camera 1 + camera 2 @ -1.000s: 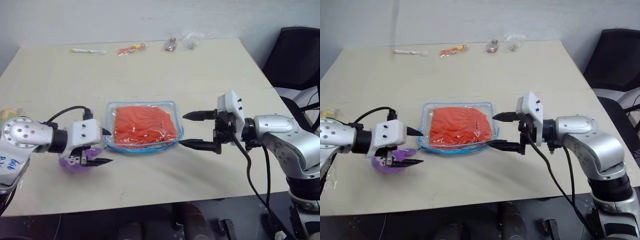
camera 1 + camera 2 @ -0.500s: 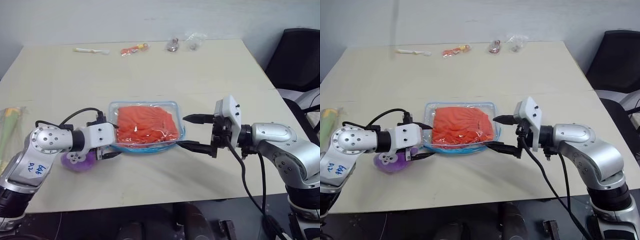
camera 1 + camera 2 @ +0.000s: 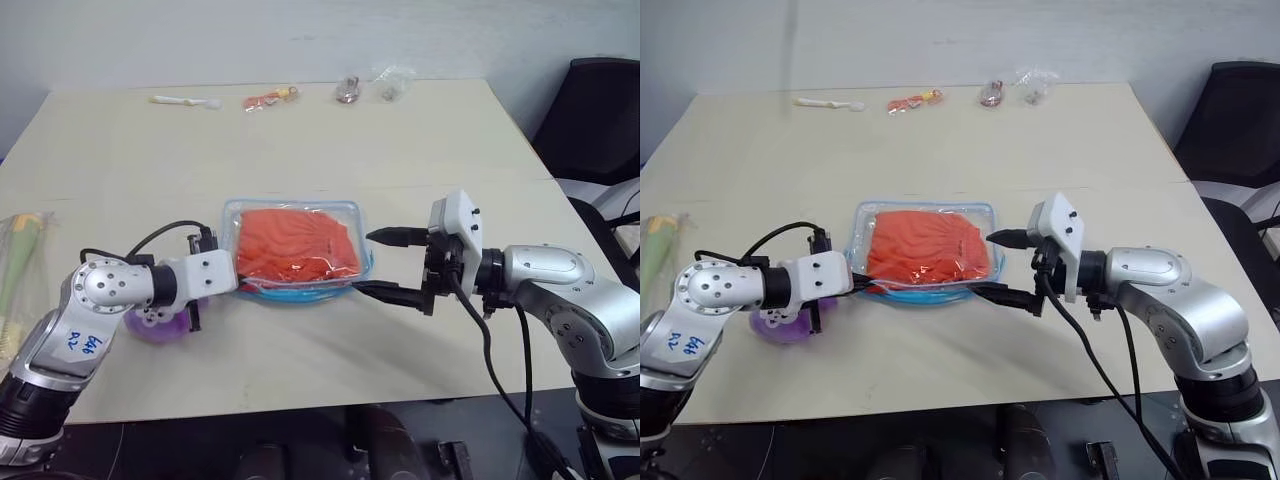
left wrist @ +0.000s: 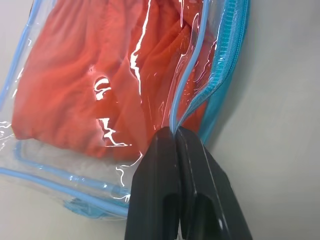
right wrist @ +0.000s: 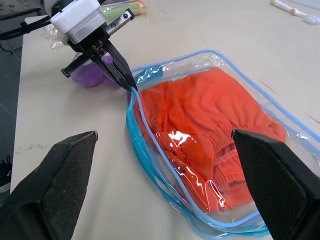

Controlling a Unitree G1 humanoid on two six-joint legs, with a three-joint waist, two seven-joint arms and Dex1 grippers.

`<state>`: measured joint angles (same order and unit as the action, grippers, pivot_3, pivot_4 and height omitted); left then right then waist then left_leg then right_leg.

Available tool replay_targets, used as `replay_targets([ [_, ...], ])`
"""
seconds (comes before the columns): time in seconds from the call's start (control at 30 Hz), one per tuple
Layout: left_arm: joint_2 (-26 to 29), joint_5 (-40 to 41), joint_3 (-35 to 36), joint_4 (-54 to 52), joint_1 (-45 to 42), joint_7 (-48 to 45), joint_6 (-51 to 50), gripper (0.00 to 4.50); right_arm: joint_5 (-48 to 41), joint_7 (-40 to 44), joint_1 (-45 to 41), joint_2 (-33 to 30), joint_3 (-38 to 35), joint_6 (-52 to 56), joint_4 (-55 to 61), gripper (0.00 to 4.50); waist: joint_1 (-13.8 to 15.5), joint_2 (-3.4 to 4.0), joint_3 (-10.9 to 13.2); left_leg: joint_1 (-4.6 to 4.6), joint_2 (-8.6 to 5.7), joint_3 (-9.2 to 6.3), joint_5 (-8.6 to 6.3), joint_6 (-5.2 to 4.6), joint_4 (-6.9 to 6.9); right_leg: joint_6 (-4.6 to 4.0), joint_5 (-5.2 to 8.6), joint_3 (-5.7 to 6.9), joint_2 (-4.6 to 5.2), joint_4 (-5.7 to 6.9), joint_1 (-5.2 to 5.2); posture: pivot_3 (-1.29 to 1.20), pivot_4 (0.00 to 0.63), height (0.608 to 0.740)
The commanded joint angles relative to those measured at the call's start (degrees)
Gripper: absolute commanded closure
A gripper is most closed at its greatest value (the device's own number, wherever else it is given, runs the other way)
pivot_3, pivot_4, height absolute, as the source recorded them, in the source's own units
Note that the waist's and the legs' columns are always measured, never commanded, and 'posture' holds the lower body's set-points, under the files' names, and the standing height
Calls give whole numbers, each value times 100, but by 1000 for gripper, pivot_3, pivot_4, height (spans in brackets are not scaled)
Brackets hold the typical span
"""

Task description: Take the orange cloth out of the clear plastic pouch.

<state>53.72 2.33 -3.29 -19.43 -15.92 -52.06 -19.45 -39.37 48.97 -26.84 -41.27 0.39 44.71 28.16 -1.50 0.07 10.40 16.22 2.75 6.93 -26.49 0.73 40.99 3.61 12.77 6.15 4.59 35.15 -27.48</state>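
Left wrist view shows the left gripper (image 4: 176, 137) closed on the light blue trimmed edge of the clear plastic pouch (image 4: 30, 165), right at the open zipper mouth. The orange cloth (image 4: 75, 85) lies wholly inside the pouch, wrinkled and flat under the clear film, so the task is at its start: one lip of the mouth is pinched, but the cloth has not been touched or drawn out. What is left, by the look of it, is to hold or lift that lip, reach in with the other gripper, take the cloth and pull it clear.

From the head camera, the pouch (image 3: 300, 290) lies flat near the middle of the table (image 3: 300, 150). The left arm reaches across low over the table from the left, its gripper at the pouch's left edge, with a small purple plush toy (image 3: 150, 328) just beneath its wrist. The right gripper (image 3: 390, 263) hovers at the pouch's right edge, pointing left, its jaws wide apart and holding nothing.
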Motion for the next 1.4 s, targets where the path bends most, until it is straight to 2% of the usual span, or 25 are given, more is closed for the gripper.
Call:
replay_targets([
  [0.03, -58, 32, 89, -203, 57, 55, -65, 4481, 60, 84, 74, -104, -51, -191, 223, 0, 0, 0, 0, 0, 0, 0, 0, 0, 0, 0, 0, 0, 0, 0, 0, 0, 150, 740],
  [0.27, -441, 173, 491, -550, 97, 538, -393, 4481, 496, 195, 338, -217, 206, -524, 232, 0, 13, -1, -1, 0, 0, -2, 0, 0, 1, 1, 0, -1, 0, -2, 2, 0, 150, 740],
  [0.33, -601, 65, 678, -648, 96, 855, -307, 4500, 637, 206, 442, -197, 288, -643, 212, 392, 13, -6, -3, 0, 0, -5, 0, 0, 3, 2, -1, -1, 1, -3, 3, 0, 150, 740],
  [0.4, -701, 18, 771, -710, 117, 1023, -262, 4500, 691, 230, 514, -168, 306, -730, 212, 941, 9, -6, -3, 1, 0, -5, 0, 0, 2, 3, -2, -1, 1, -2, 6, 0, 150, 740],
  [0.53, -1000, 163, 1040, -988, 155, 1361, -421, 4500, 1053, 324, 646, -107, 569, -1155, 177, 2356, 5, -9, -4, 0, 0, -5, 0, 0, 1, 3, -2, -3, 1, -1, 8, 0, 150, 740],
  [0.73, -1062, 185, 1009, -1074, 187, 1414, -473, 4500, 1823, 232, 330, 164, 1141, -1736, -224, 4424, -5, -10, -5, -3, 0, -4, 0, 0, 2, 3, -2, -3, 1, -1, 9, 0, 150, 740],
  [0.97, -1082, 204, 942, -1046, 215, 1400, -430, 4500, 2951, 110, -29, 674, 1818, -2892, -1036, 4424, -10, -10, -5, -8, 0, -4, 0, 0, 4, 2, -1, 0, 0, -1, 6, 0, 150, 740],
  [1.2, -1161, 265, 867, -1104, 153, 1404, -540, 4500, 4024, -289, -230, 1144, 2187, -4009, -1779, 2242, -17, -10, -5, -8, 1, -5, 0, 0, 4, 2, -1, 1, 1, -1, 6, 0, 150, 740],
  [1.4, -1203, 312, 860, -1140, 60, 1380, -658, 4500, 4470, -477, -349, 1463, 2282, -4456, -2210, 2242, -25, -10, -5, -8, 1, -7, 0, 0, 5, 2, -1, 1, 1, 0, 6, 0, 150, 740],
])
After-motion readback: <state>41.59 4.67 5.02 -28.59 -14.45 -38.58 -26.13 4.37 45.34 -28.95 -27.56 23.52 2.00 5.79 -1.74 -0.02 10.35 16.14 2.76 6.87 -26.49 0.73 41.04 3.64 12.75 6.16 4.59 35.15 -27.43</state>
